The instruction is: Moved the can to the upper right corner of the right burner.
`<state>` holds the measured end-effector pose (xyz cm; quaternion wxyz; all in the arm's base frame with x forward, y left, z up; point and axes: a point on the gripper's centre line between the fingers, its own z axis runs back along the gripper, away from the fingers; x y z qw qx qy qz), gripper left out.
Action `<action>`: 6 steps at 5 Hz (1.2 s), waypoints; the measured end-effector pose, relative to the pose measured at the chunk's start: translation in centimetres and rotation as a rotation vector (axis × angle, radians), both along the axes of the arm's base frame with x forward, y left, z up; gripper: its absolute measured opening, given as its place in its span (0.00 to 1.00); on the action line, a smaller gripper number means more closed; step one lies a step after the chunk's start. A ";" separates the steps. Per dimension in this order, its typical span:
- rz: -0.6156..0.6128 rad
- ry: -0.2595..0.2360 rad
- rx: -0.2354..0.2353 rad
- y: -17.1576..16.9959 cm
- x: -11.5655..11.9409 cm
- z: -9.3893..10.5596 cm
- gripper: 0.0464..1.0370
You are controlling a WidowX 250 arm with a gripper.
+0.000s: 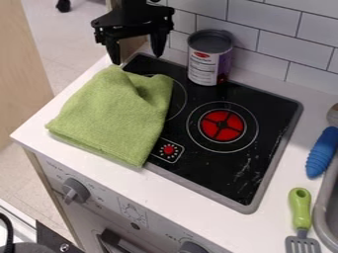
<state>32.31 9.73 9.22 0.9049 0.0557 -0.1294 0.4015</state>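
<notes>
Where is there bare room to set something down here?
On the stovetop, in front of the right burner, and on the counter between stovetop and blue handle. It is crowded at back left, where towel and can sit near the open jaws, and beside the sink, around the spatula.

A black robot arm (134, 7) enters from the top edge, left of centre, with only its lowest part in sight. At its end, the black end effector (137, 59) hangs in the upper left of the camera view, pointing down. A wide, blocky crosspiece (134, 24) spans its top. Two dark fingers (158, 43) drop from this, one near each side, spread well apart with a clear gap between them. They taper towards their tips, and the one on the view's left ends slightly lower in the frame.
</notes>
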 end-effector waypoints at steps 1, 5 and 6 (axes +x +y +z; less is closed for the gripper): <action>0.015 0.033 -0.009 -0.1 -0.3 -1.0 0.96; 0.515 -0.109 0.077 -0.1 4.1 -1.5 0.96; 0.546 -0.114 0.096 -1.2 5.6 -1.8 0.96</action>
